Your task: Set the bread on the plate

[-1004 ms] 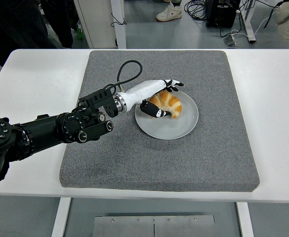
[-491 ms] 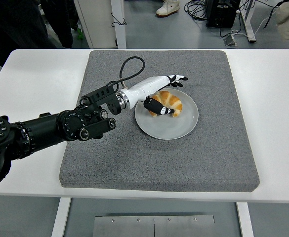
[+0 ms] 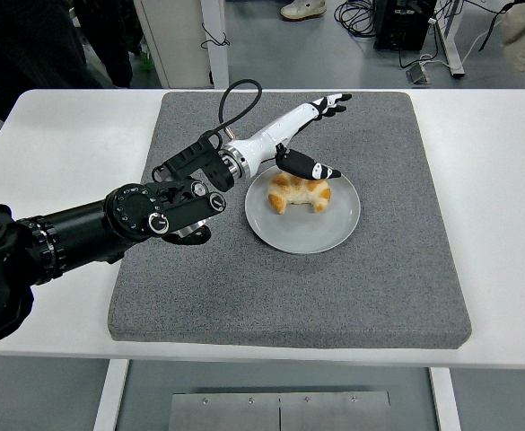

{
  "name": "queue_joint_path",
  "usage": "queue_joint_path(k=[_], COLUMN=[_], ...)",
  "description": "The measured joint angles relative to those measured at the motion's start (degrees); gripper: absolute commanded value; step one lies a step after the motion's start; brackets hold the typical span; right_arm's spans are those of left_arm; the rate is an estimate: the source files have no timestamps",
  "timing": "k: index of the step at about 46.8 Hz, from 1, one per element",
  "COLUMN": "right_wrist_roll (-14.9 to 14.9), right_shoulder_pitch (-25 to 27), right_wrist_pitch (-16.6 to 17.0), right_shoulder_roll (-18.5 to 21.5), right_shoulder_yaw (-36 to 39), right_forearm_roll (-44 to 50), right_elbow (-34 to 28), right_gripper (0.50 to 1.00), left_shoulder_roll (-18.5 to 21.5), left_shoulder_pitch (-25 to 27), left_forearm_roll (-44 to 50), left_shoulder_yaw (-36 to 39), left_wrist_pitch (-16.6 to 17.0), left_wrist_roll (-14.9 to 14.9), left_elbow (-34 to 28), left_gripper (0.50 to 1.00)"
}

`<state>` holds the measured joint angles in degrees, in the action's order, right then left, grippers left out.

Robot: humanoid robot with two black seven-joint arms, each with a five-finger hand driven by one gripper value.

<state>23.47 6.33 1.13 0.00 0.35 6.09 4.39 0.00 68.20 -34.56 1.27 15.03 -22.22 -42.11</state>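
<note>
On the grey mat (image 3: 289, 296) covering the white table (image 3: 495, 180), I see the bread (image 3: 299, 191), a croissant, lying on the grey plate (image 3: 320, 229) while my left hand (image 3: 305, 135) hovers just above it, fingers spread and holding nothing, thumb over the pastry.

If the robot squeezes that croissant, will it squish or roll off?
The croissant looks puffy and flaky, so it probably feels light and squishes under a hard squeeze. Its curved shape lies flat on the plate, so it likely won't roll. The left hand is open above it.
</note>
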Motion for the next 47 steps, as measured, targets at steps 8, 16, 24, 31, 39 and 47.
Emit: queue_joint_path(k=[8,16,24,31,39,47], right_wrist_roll=[0.0,0.0,0.0,0.0,0.0,0.0], right_shoulder_pitch=[0.0,-0.1,-0.2,-0.4,-0.3,-0.3], right_wrist_pitch=[0.0,0.0,0.0,0.0,0.0,0.1], right_shoulder_roll=[0.0,0.0,0.0,0.0,0.0,0.0], right_shoulder_yaw=[0.2,0.4,0.4,0.4,0.5,0.5], right_forearm_roll=[0.0,0.0,0.0,0.0,0.0,0.0], right_elbow=[0.0,0.1,0.1,0.1,0.1,0.1], right_gripper=[1.0,1.0,1.0,1.0,1.0,1.0], left_shoulder_roll=[0.0,3.6,6.0,7.6,8.5,8.5], left_shoulder_pitch=[-1.1,-2.2,-4.6,-7.9,-10.8,-12.1], left_forearm_roll=[7.3,14.4,19.2,20.1,20.0,20.0], left_shoulder_yaw=[-7.7,-12.3,-17.0,-22.3,-26.1,-28.3], left_wrist_pitch=[0.0,-0.1,-1.7,-5.4,-6.8,-6.9], left_wrist_roll=[-0.2,-0.1,0.0,0.0,-0.6,-2.0], left_elbow=[0.1,0.3,0.5,0.9,1.1,2.2], left_gripper=[0.949,0.951,0.954,0.955,0.957,0.957])
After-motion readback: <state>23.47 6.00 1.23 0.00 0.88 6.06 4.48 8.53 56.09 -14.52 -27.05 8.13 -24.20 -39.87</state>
